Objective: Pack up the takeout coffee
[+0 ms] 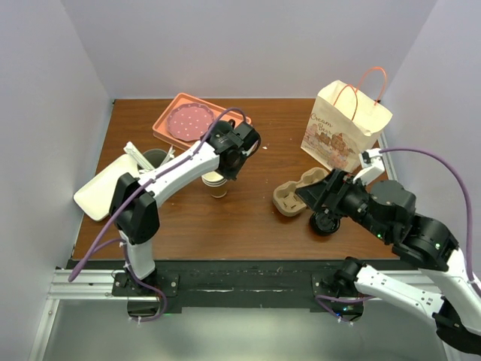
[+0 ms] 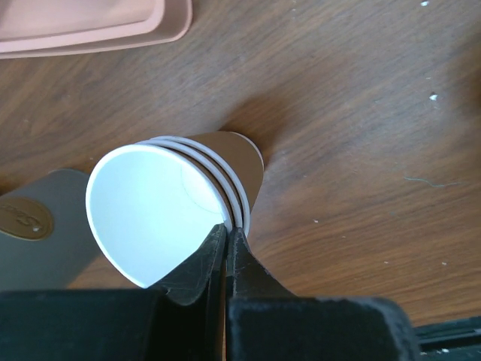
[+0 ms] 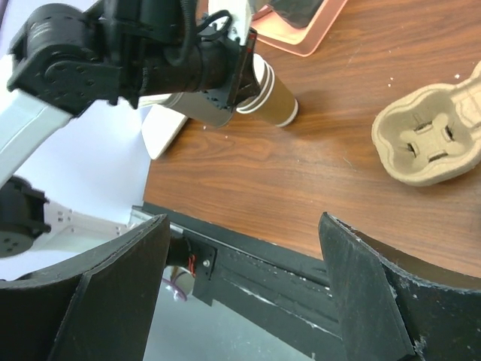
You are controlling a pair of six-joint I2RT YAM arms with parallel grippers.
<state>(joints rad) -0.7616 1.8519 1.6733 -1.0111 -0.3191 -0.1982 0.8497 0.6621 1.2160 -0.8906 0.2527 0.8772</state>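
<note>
A stack of three nested tan-brown paper cups [image 1: 216, 185] with white rims and no lid rests its base on the table's middle. My left gripper [image 1: 228, 170] is shut on the stack's rim, one finger inside the top cup and one outside [image 2: 227, 235]. The stack also shows in the right wrist view [image 3: 274, 94], leaning. No cup with a black lid shows clearly. A round black thing [image 1: 325, 223] lies under my right arm; I cannot tell if it is a lid alone. My right gripper [image 3: 248, 286] is open and empty high over the table, right of centre.
A pulp cup carrier [image 1: 294, 194] [image 3: 428, 135] lies right of centre. A paper bag with orange handles [image 1: 344, 124] stands at the back right. A pink tray [image 1: 167, 128] [image 2: 90, 30] with a dotted plate is at the back. A white tray [image 1: 101, 189] and dark mug [image 1: 155, 158] are left.
</note>
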